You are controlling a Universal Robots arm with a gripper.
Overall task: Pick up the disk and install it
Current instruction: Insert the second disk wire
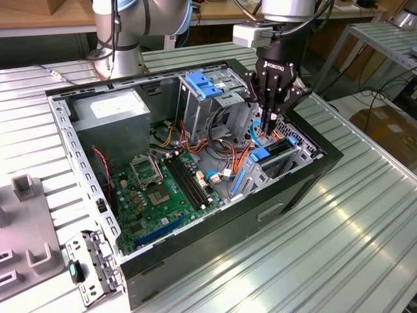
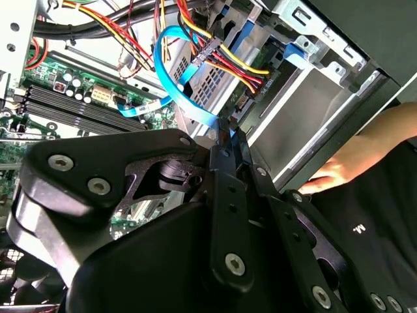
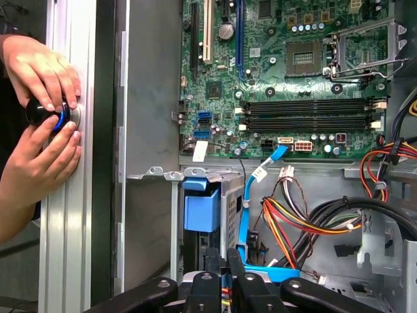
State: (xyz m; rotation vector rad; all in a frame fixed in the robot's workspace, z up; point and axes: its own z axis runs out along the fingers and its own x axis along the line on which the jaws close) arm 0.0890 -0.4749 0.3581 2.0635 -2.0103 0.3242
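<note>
Going by the exterior view's left, a grey fixture plate (image 1: 26, 228) lies on the slatted tabletop (image 1: 339, 248) beside the open computer case (image 1: 215, 225). Inside the case the grey power-supply box (image 1: 111, 120) fills the far left corner. The motherboard (image 1: 163, 189) lies flat in the middle, and the tall metal cage (image 1: 208, 98) with its blue latch stands behind it. I hang over the right end of the case with my hand (image 1: 268, 127) pointing down at a slight tilt and its fingers drawn together. I judge them clenched on a blue ribbon cable (image 2: 172, 72). The disk (image 1: 273, 152) sits directly beneath me in the low bay against the case's right wall. Its blue carrier end faces the motherboard, and its long axis runs along that wall, near-left to far-right. It looks already seated in the bay, or nearly so, though I cannot tell whether I am touching it. Room is tight here: the bay's metal walls flank the disk, and orange and yellow wire bundles (image 3: 287, 222) crowd the inner side. In the first wrist view a person's hands (image 3: 39, 117) hold a black knob on the tabletop just outside the case wall, so that side is not free either.
</note>
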